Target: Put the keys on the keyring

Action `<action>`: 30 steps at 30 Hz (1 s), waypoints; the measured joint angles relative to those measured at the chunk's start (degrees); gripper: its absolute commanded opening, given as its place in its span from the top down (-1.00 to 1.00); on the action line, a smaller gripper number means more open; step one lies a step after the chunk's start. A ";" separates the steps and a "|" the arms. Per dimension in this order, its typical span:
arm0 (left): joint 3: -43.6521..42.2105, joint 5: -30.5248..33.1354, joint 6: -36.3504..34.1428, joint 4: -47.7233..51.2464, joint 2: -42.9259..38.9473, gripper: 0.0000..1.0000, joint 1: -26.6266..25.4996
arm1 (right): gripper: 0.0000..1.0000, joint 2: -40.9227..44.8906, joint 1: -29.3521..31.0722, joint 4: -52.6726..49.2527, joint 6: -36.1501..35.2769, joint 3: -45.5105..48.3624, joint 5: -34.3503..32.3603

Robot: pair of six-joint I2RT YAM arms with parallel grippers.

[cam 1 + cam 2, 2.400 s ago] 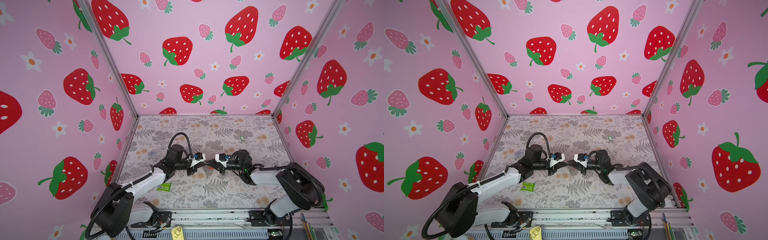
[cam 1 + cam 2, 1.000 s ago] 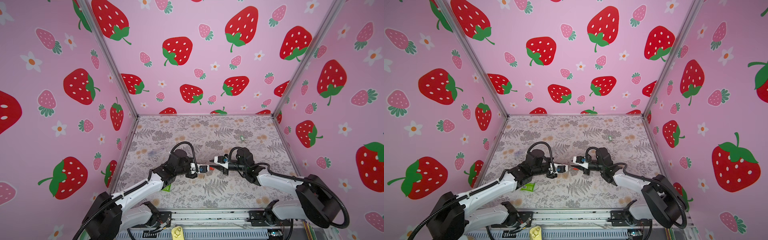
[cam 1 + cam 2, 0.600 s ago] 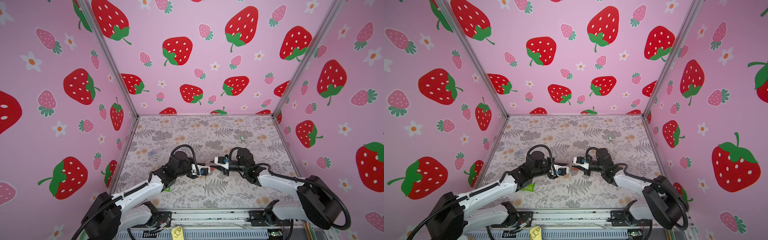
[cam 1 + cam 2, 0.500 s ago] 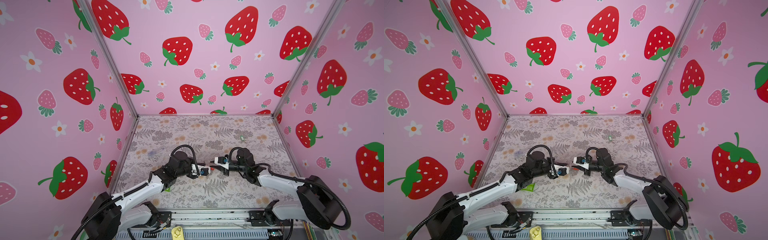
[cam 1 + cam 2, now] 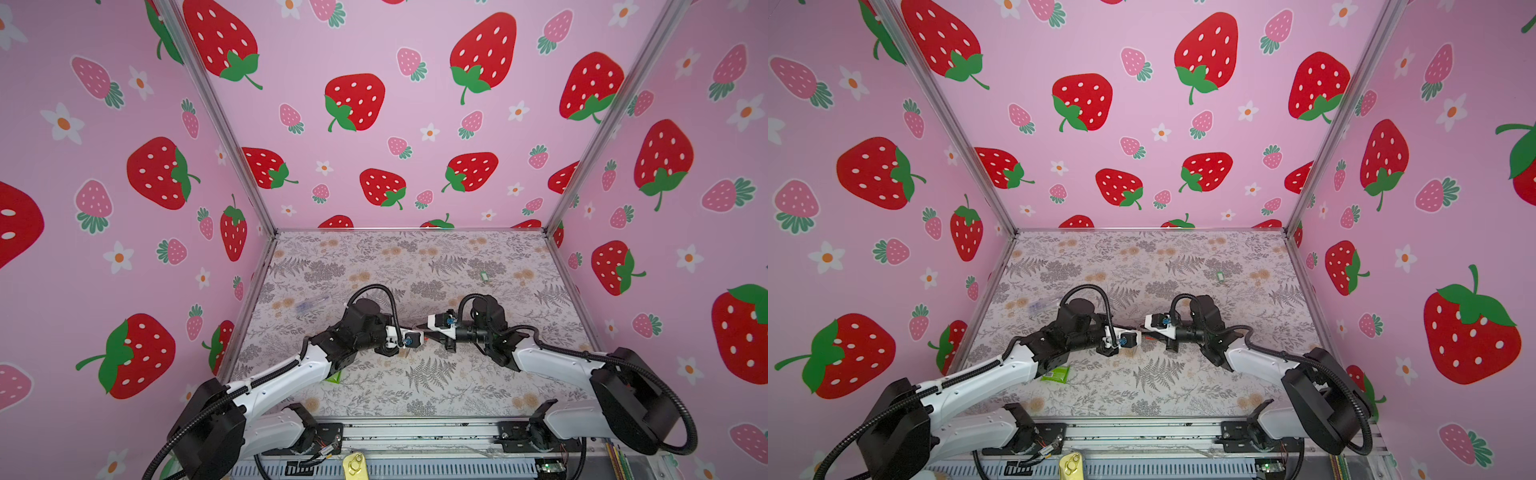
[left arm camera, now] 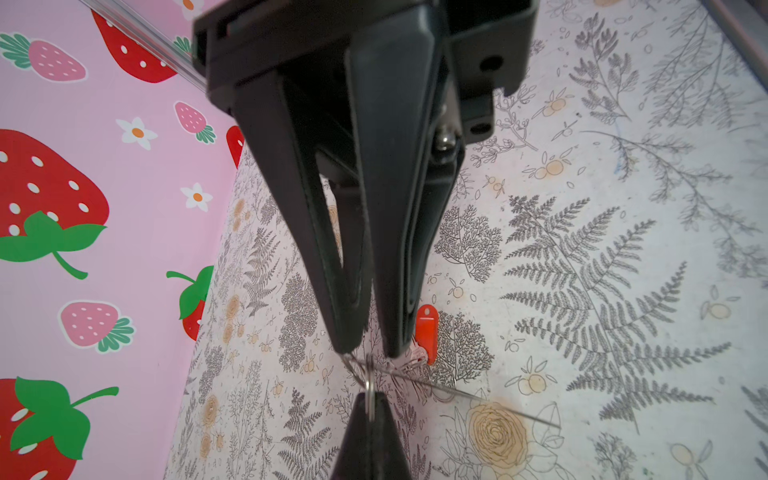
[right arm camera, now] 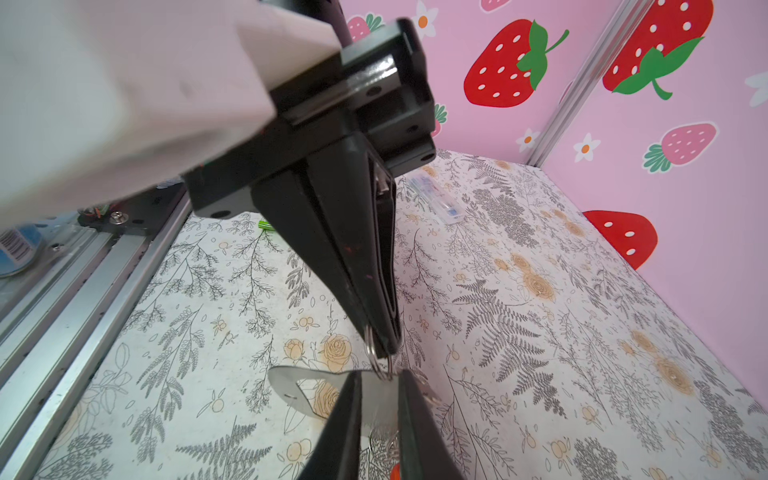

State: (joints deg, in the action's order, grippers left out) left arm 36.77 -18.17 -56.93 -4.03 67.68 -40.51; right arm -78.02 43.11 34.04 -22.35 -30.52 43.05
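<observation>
The walls (image 5: 374, 41) are showing pink with red and pink strawberries and white flowers. The worktop (image 5: 436, 386) is carrying a grey fern print with peach roses. A red-orange key tag (image 6: 427, 332) and a green key tag (image 5: 483, 275) are standing out against it. The left gripper (image 7: 384, 348) and right gripper (image 7: 379, 376) are showing black, the metal ring (image 7: 371, 345) silver.

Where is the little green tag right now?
In both top views the green tag lies alone on the table, toward the back right, well behind the right end effector.
</observation>
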 measured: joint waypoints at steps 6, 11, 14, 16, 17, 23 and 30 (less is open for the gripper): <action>0.96 -0.39 1.53 1.99 0.48 1.00 0.00 | 0.68 -0.70 0.28 0.90 0.15 -0.17 0.52; 1.70 -0.79 1.92 3.06 0.46 1.00 0.02 | 0.69 -1.97 0.55 1.62 0.22 -1.11 0.42; 2.32 -1.33 2.14 4.35 0.39 1.00 0.07 | 0.70 -2.84 1.18 1.92 0.20 -1.70 0.28; 2.58 -1.36 2.47 5.03 0.31 1.00 0.26 | 0.76 -3.15 1.36 1.95 0.20 -2.05 0.09; 2.64 -1.36 2.75 5.29 0.24 1.00 0.42 | 0.80 -3.17 1.40 1.95 0.20 -2.10 0.02; 2.86 -2.67 3.96 5.97 0.20 1.00 1.33 | 0.84 -3.15 1.60 2.23 -0.15 -2.10 -0.46; 2.97 -6.82 6.38 6.97 0.28 0.91 3.69 | 0.95 -3.13 1.86 2.47 -0.42 -2.10 -0.98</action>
State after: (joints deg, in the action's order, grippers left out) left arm 39.75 -24.99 -50.54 2.94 67.96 -36.82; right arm -81.14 44.97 36.51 -22.76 -32.62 42.06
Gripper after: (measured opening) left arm 0.047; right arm 0.073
